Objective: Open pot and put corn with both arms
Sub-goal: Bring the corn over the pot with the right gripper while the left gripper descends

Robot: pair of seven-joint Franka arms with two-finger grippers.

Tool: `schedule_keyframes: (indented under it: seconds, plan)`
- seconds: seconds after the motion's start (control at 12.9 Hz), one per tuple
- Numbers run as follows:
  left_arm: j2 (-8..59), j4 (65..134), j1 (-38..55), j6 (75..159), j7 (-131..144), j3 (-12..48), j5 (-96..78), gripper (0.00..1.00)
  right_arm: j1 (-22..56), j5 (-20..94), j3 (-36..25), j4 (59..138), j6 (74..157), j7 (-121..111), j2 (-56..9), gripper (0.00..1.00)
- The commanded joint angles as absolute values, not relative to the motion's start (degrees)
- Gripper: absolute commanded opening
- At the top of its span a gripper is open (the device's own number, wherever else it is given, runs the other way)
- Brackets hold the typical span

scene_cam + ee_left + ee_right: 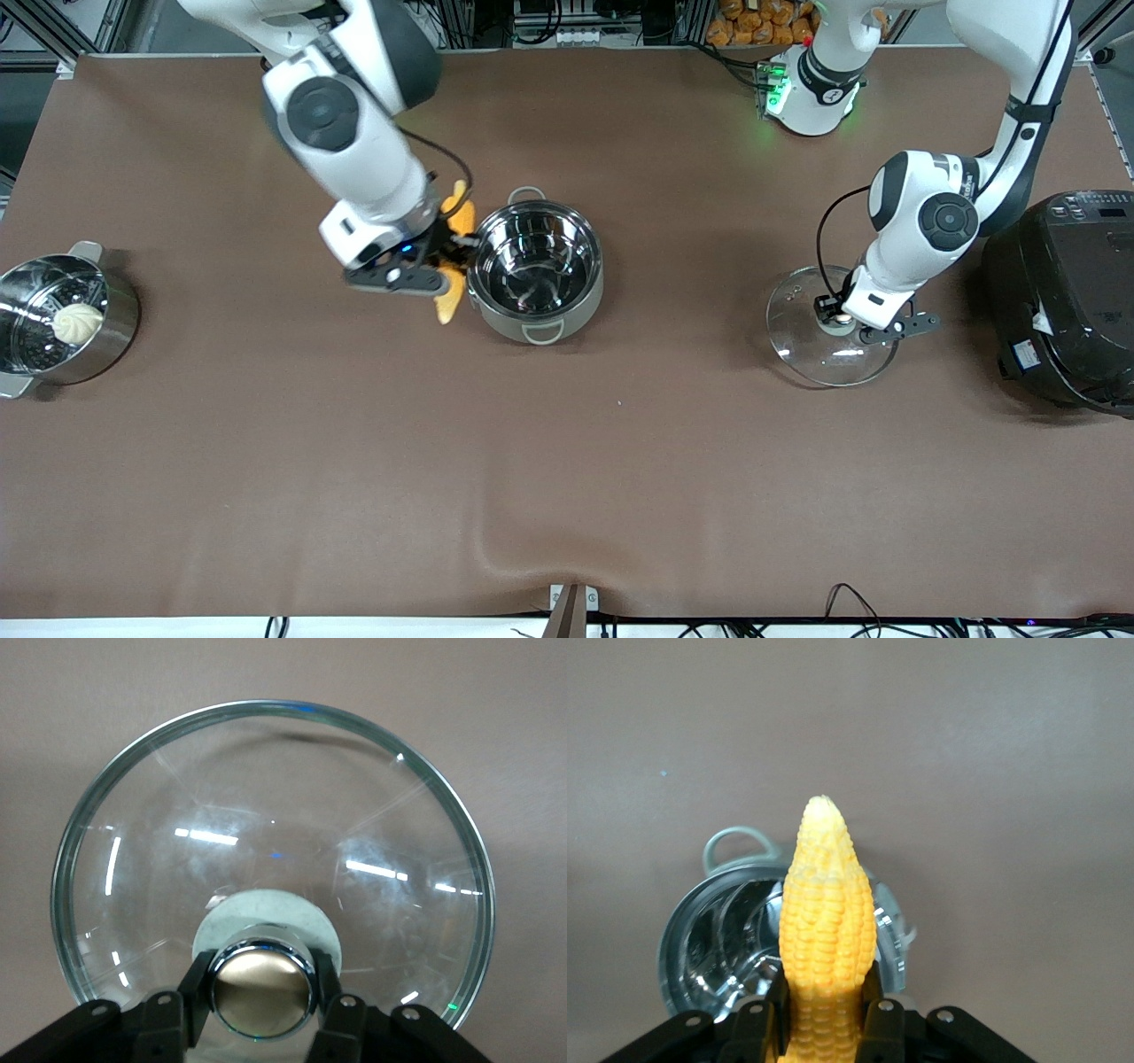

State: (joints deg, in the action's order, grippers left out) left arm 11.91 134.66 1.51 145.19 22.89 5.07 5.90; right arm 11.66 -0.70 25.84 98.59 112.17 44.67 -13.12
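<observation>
Corn in right claw over pot rim; left claw grips lid.

High front camera, two close wrist cameras

A white bun sits in the steamer pot; black rice cooker.

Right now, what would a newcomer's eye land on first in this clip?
The bright yellow corn, gripped by the right gripper in the air beside the open pot at mid-table. Next, the glass lid, held just above the table toward the left arm's end, with the left gripper closed on its knob, next to the black rice cooker.
</observation>
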Motion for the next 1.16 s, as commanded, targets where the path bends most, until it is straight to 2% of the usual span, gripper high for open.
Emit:
schedule_keyframes:
  seconds: [0.0,0.31,0.39,0.46,0.54,0.77,1.08]
  plan:
    - [12.1,136.6,0.4,148.3,22.5,6.0,6.9,0.0,16.1,-5.3,26.6,99.7,116.8,52.8,-15.5,0.18]
    - [13.9,136.9,0.4,149.8,22.6,6.1,6.9,0.0,19.8,-12.6,26.6,103.7,125.4,61.4,-19.1,0.18]
    - [14.5,136.6,0.4,149.8,22.6,6.1,6.8,0.19,20.5,-14.8,26.6,104.7,127.8,64.0,-20.1,0.18]
    - [14.6,136.3,0.2,149.8,22.5,6.1,6.8,0.64,20.5,-15.6,26.6,105.3,128.8,65.0,-20.5,0.18]
    - [14.3,136.1,0.1,149.7,22.5,6.1,6.8,1.0,20.5,-15.8,26.6,105.6,128.8,65.0,-20.6,0.18]
    - [11.8,132.3,-0.8,147.1,22.9,6.1,6.7,1.0,21.7,-17.8,26.6,105.6,130.1,68.0,-22.3,0.19]
    - [6.5,118.1,-0.9,130.0,22.6,6.2,6.7,1.0,23.6,-19.5,26.6,105.6,131.1,70.6,-24.1,0.19]
